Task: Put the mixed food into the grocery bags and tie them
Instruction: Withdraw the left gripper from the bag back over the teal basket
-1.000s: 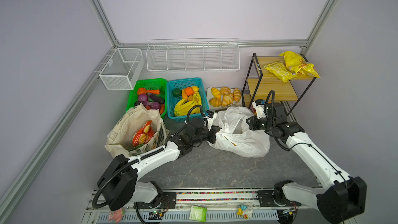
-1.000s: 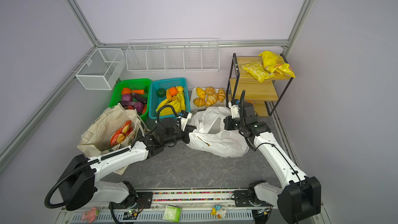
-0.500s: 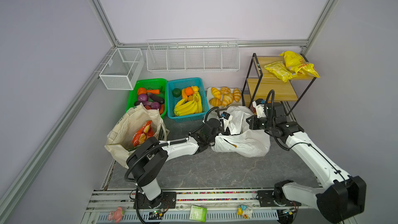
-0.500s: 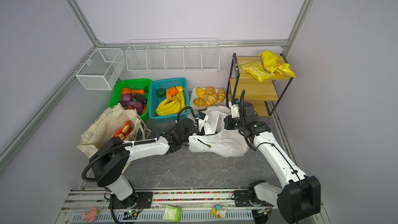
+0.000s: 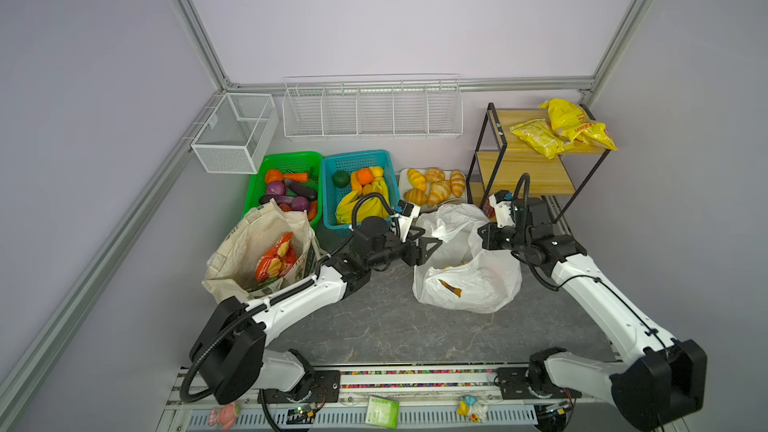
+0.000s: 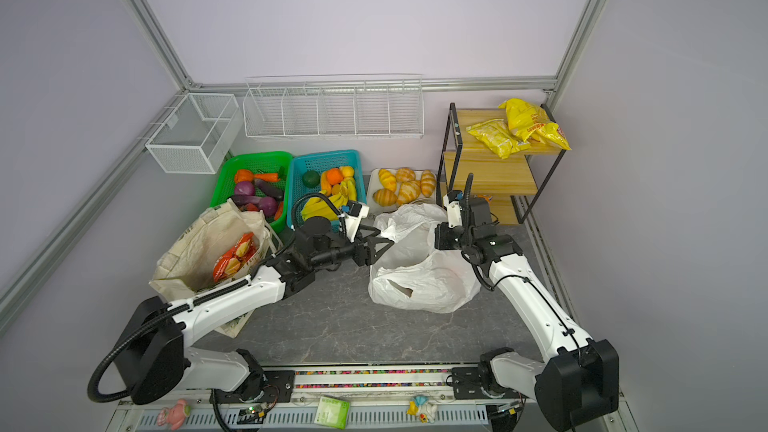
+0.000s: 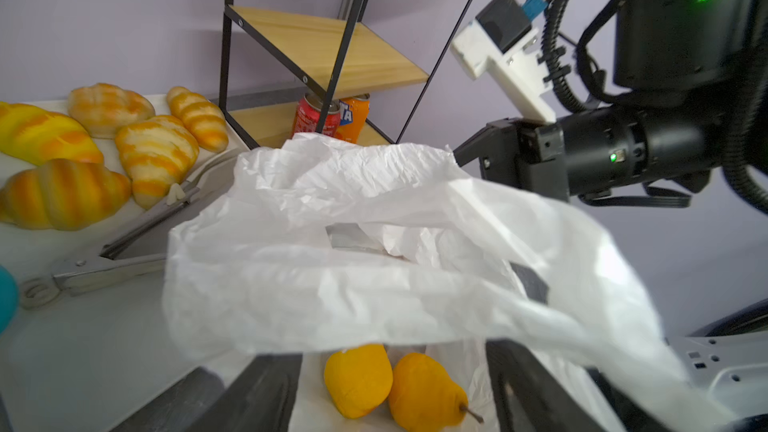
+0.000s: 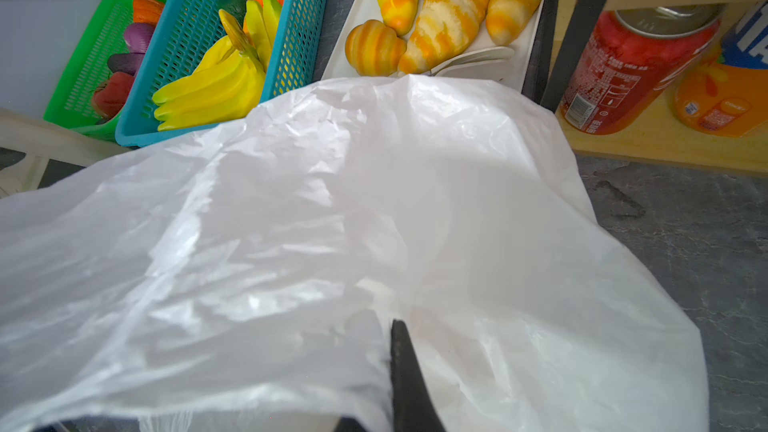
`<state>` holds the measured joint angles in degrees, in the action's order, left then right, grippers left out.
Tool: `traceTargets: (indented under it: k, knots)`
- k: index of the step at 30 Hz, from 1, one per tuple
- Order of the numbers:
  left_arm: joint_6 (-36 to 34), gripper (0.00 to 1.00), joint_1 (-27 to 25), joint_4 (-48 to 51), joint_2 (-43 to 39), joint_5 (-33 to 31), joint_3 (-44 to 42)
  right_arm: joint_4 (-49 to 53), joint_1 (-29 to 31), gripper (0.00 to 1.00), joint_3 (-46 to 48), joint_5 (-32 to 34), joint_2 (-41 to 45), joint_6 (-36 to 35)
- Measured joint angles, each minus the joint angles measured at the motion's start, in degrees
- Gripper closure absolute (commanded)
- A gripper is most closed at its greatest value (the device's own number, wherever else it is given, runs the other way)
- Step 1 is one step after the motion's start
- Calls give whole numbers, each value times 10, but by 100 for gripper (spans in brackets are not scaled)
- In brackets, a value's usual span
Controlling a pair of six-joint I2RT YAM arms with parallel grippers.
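Plastic carrier bag (image 5: 469,280): lies on the table right of centre, between the two grippers, with its mouth raised.
Right gripper (image 5: 482,236): jaws together, clamped on the bag's right-hand rim. Judged to hold the mouth up so the film does not collapse.
Left gripper (image 5: 431,243): jaws apart at the bag's left edge, nothing seen held. A loose fold of the bag drapes just ahead of its fingers (image 7: 266,392).
Contents: yellow toy fruit (image 7: 358,380) and orange toy pear (image 7: 424,392) rest side by side inside the bag.
Canvas tote (image 5: 249,243): stands open at left, well apart from the plastic bag, with the red snack packet (image 5: 276,257) inside.
Step judged: left side of the bag to be gathered for tying.
Risk: thin film may slip or tear.
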<state>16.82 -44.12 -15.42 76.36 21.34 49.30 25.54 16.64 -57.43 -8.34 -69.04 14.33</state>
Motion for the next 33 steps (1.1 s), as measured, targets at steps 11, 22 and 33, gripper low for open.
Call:
traceTargets:
  k: [11, 22, 33]
  knots:
    - [26, 32, 105, 139, -22, -116, 59, 0, 0, 94, 0, 6, -3, 0]
    - [24, 32, 150, 278, 177, -214, 225, -1, 0, 94, 0, 5, -3, 0]
    - [26, 37, 180, 429, 386, -175, 426, -2, 0, 94, 0, -3, -2, -2]
